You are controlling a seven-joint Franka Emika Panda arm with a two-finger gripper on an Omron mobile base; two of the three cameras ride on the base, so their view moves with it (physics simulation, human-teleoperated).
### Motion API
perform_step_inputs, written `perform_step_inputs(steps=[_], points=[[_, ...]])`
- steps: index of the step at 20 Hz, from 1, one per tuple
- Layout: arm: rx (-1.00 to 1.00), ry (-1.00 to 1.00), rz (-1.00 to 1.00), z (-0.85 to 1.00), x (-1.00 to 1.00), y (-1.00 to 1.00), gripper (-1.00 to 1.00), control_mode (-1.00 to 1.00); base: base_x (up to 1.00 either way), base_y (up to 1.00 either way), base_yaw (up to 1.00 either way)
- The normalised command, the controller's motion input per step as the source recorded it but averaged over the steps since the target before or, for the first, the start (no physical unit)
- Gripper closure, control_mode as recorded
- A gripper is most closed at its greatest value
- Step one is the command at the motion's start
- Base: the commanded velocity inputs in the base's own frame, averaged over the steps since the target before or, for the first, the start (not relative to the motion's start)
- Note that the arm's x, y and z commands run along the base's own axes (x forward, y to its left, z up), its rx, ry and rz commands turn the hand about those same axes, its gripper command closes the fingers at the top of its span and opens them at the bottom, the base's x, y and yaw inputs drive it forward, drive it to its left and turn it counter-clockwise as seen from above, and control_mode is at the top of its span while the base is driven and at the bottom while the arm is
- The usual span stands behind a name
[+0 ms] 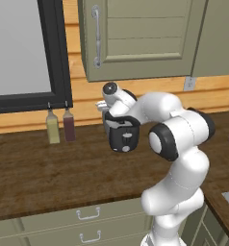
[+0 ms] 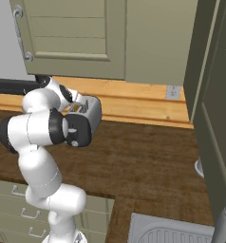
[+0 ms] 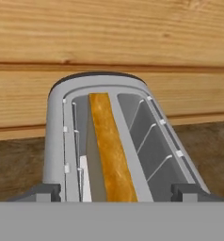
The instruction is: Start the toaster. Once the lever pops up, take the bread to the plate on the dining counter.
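My claw [image 3: 116, 192] hangs right over the toaster [image 3: 118, 141], jaws spread wide, holding nothing. The bread [image 3: 110, 146] stands on edge in the left slot. The toaster sits on the wooden counter [image 1: 39, 178] by the wall.

Olive cabinets [image 1: 135, 38] above honey-coloured wood-plank wall [image 1: 34, 115].
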Motion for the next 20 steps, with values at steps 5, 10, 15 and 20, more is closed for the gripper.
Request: perform_step_inputs(steps=[5, 10, 15, 20], points=[[0.0, 0.0, 0.0, -0.27, -0.32, -0.02, -1.0, -1.0, 0.0, 0.0, 0.0], [0.0, 0.0, 0.0, -0.25, -0.27, 0.0, -1.0, -1.0, 0.0, 0.0, 0.0], [0.0, 0.0, 0.0, -0.16, 0.01, 0.0, -1.0, -1.0, 0.0, 0.0, 0.0], [0.0, 0.0, 0.0, -0.27, 0.01, 0.0, -1.0, -1.0, 0.0, 0.0, 0.0]])
